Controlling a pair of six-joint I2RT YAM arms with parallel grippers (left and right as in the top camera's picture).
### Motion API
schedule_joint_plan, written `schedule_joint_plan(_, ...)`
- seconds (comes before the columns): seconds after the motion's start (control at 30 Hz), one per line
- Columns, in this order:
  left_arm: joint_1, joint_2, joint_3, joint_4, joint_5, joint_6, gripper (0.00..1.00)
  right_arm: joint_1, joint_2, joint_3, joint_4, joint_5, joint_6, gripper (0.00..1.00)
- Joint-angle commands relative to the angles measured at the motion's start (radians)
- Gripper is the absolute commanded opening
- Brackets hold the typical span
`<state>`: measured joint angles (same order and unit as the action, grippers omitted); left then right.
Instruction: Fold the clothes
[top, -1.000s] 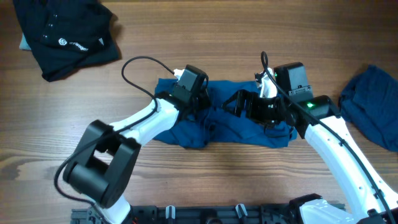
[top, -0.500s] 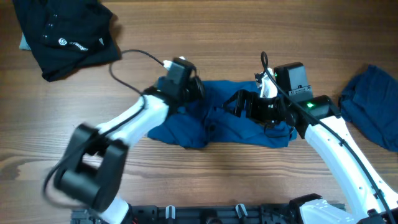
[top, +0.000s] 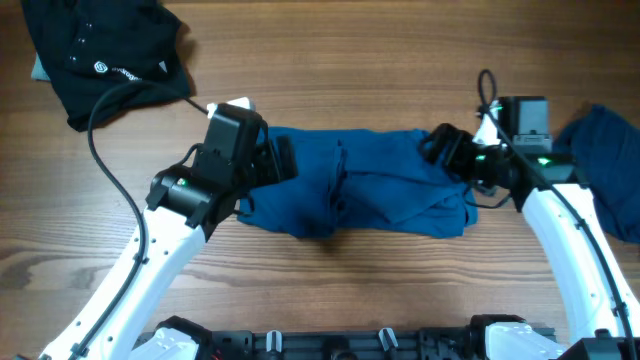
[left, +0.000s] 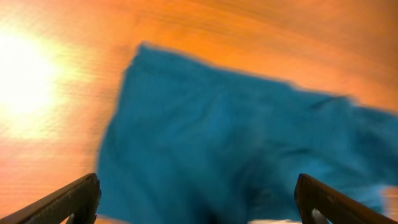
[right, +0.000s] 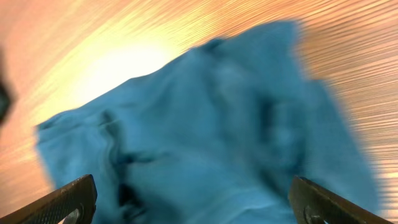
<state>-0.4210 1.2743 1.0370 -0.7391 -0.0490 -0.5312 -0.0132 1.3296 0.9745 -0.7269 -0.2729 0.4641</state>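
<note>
A mid-blue T-shirt (top: 370, 190) lies bunched in a long band across the middle of the table. My left gripper (top: 282, 162) hovers over its left end, open, with nothing between the jaws. In the left wrist view the gripper (left: 202, 205) has dark fingertips (left: 74, 198) spread wide above the blurred blue cloth (left: 236, 137). My right gripper (top: 444, 150) is at the shirt's right end, also open and empty. The right wrist view shows that gripper (right: 196, 205) over rumpled fabric (right: 205, 130). A darker blue garment (top: 605, 170) lies at the right edge.
A black garment (top: 100, 50) with a small white logo sits crumpled at the back left corner. The left arm's cable (top: 110, 95) loops over the wooden table (top: 320, 70) near it. The arm bases stand along the front edge.
The left gripper opened, let go of the shirt and pulled back to the left. The right arm drew away to the right. The shirt now lies uncovered.
</note>
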Motion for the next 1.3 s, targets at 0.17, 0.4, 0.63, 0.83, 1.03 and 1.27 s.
schedule_joint_plan(0.17,0.181,0.024,-0.003,-0.105,-0.124,-0.084,1.00,-0.197,0.022,-0.003,-0.042,0.146,-0.254,1.00)
schedule_joint_plan(0.4,0.284,0.024,-0.005,-0.152,-0.067,-0.086,1.00,-0.288,0.192,-0.003,-0.045,0.021,-0.359,1.00)
schedule_joint_plan(0.63,0.284,0.024,-0.005,-0.153,-0.068,-0.085,1.00,-0.288,0.402,-0.003,-0.002,-0.232,-0.541,1.00)
schedule_joint_plan(0.83,0.284,0.024,-0.005,-0.153,-0.068,-0.082,1.00,-0.288,0.407,-0.003,0.018,-0.245,-0.541,1.00)
schedule_joint_plan(1.03,0.283,0.024,-0.006,-0.156,-0.068,-0.082,1.00,-0.295,0.401,0.008,0.018,-0.247,-0.524,1.00)
schedule_joint_plan(1.27,0.284,0.024,-0.018,-0.162,-0.068,-0.083,1.00,-0.374,0.348,0.030,-0.001,-0.243,-0.444,1.00)
